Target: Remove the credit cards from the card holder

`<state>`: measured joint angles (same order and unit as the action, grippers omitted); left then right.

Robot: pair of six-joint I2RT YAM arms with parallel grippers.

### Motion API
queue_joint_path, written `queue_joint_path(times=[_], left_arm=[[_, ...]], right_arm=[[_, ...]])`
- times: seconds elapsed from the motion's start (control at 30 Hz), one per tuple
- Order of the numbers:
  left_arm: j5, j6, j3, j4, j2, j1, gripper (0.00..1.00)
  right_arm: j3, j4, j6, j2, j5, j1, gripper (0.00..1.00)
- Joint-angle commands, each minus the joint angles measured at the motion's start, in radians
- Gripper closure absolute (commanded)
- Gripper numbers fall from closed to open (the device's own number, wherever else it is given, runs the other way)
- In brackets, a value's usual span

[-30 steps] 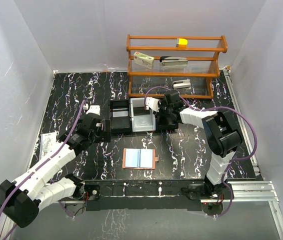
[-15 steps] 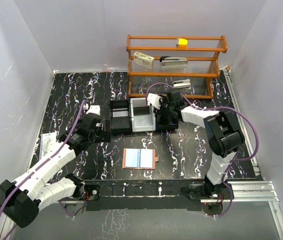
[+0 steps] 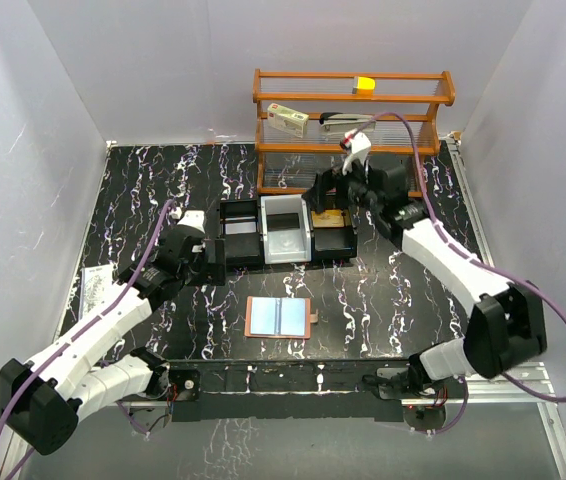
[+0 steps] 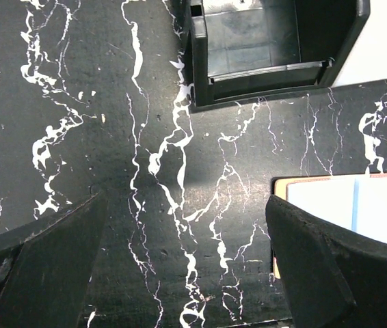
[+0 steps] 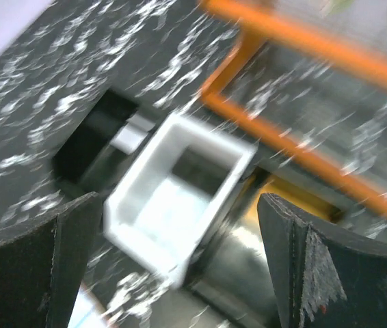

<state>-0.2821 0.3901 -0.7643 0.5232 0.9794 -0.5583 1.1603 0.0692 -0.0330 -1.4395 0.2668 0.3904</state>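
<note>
Top external: black tray [image 3: 240,246] sits between card holder [image 3: 280,318] and wooden rack [image 3: 403,98].

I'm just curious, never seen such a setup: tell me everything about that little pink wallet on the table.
The card holder is a small salmon-pink bifold, leather-like, lying open and flat on the black marbled table near its front edge. Its inside shows pale pockets split by a centre fold, and a little snap tab sticks out on the right. Nothing else touches it.
</note>
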Motion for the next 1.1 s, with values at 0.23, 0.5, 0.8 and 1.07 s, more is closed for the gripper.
queue_joint_path(times=[0.23,0.5,0.8,1.07], left_arm=[[0.162,0.068,0.030,-0.061,-0.011,0.004,0.01],[0.419,0.203,0.091,-0.185,0.013,0.005,0.02],[0.493,0.238,0.084,-0.183,0.077,0.004,0.08],[0.542,0.268,0.130,-0.203,0.079,0.003,0.13]], right_arm=[[-0.505,-0.389,-0.864,0.156,0.373,0.023,0.02],[-0.549,-0.019,-0.782,0.344,-0.023,0.238,0.02],[-0.597,0.069,-0.890,0.404,-0.256,0.479,0.36],[-0.562,0.105,-0.919,0.285,-0.305,0.551,0.43]])
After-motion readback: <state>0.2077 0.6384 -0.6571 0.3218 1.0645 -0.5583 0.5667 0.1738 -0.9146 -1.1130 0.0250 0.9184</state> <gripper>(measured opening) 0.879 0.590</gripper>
